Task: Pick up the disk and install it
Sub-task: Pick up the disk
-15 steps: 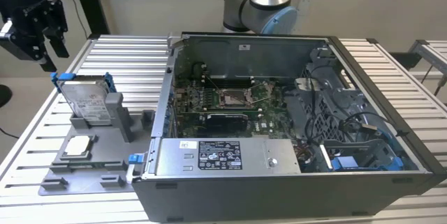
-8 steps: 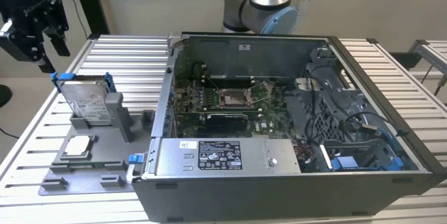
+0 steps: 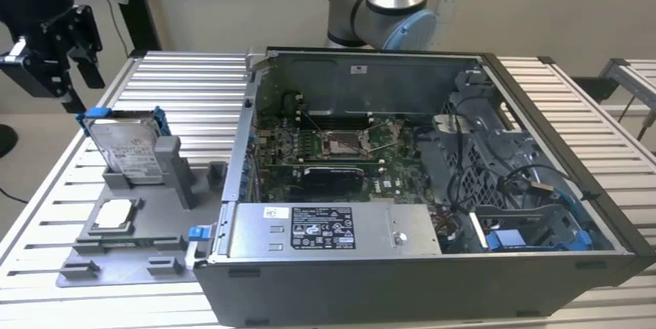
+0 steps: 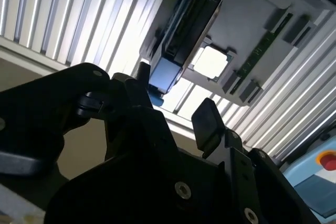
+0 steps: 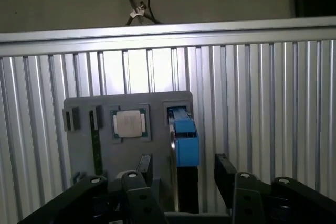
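Note:
The disk, a silver hard drive in a bright blue carrier, stands on edge in a slot of the grey holder at the exterior view's left. My gripper hangs above it and slightly further to the exterior view's left, apart from it. The first wrist view has the disk's blue edge lined up between my two black fingers, which stand open. In the second wrist view the disk lies beyond the open gripper. Nothing is held.
A small silver chip lies flat in the holder beside the disk. An open computer case stands on the slatted metal table, with a silver labelled box and a blue bay inside it. The arm's base stands behind the case.

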`<state>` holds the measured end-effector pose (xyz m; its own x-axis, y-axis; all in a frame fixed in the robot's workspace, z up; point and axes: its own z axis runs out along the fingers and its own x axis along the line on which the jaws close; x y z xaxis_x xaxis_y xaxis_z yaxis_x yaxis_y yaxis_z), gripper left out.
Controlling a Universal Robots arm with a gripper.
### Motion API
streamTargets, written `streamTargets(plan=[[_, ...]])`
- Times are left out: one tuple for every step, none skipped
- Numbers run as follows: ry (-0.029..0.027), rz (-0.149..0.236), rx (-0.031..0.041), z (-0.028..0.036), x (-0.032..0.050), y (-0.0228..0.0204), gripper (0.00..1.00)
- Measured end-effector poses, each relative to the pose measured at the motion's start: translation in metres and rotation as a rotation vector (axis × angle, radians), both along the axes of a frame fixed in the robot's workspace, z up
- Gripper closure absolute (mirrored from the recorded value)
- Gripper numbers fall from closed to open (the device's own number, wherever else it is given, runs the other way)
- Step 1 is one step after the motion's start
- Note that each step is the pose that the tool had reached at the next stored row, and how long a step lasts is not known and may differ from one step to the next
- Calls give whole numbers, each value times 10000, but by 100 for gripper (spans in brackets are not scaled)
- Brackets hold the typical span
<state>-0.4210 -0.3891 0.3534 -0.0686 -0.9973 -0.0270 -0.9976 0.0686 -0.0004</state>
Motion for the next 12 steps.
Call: streamTargets(plan=[[-2, 1, -1, -20, 0, 0, 0], [-2, 1, -1, -38, 0, 0, 0], [-2, 0, -4, -55, 2, 1, 0], [-1, 0, -8, -73, 6, 1, 0], [-1, 6, -11, -92, 11, 1, 0], [-1, 26, -12, -110, 13, 1, 0], [-1, 54, -12, -128, 14, 0, 0], [-1, 77, -13, -146, 15, 0, 0], [0, 102, -14, -164, 15, 1, 0], [-1, 129, -14, -182, 16, 2, 0], [-1, 161, -14, -200, 15, 3, 0], [-1, 196, -14, -218, 15, 6, 0]])
